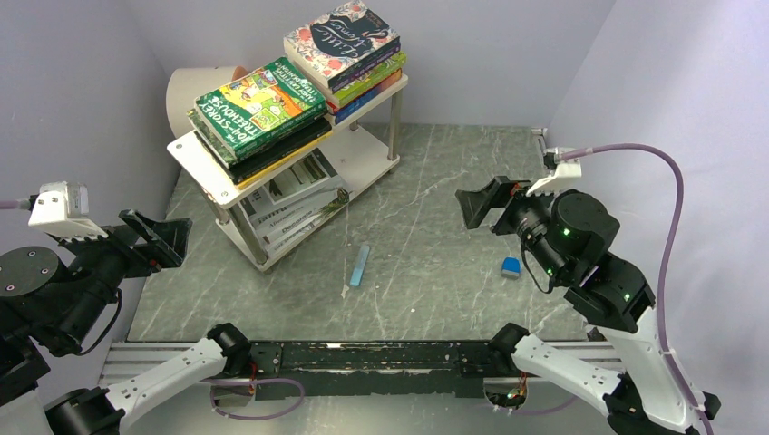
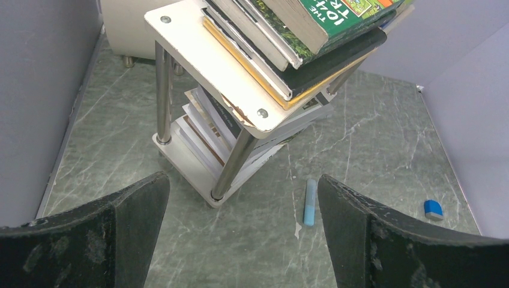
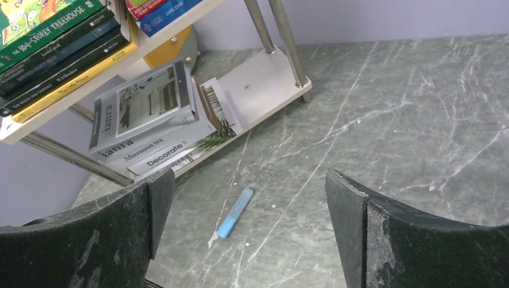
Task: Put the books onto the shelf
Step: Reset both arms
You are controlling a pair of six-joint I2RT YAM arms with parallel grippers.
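Observation:
The white two-tier shelf [image 1: 372, 152] stands at the back left. All the books in view are on it. Its top board carries a stack topped by the green Treehouse book [image 1: 258, 107] and a stack topped by floral Little Women [image 1: 343, 43]. Larger white books [image 1: 292, 201] lie slanted on the lower board [image 3: 264, 75]. My left gripper [image 1: 172, 243] hovers open and empty left of the shelf, facing its near corner [image 2: 210, 66]. My right gripper [image 1: 472, 210] hangs open and empty to the shelf's right, above the table.
A small flat blue bar [image 1: 361, 265] lies on the grey marbled table in front of the shelf, and a small blue block [image 1: 511, 266] sits near the right arm. A white cylinder [image 1: 192, 86] stands behind the shelf. Walls close in the left, back and right.

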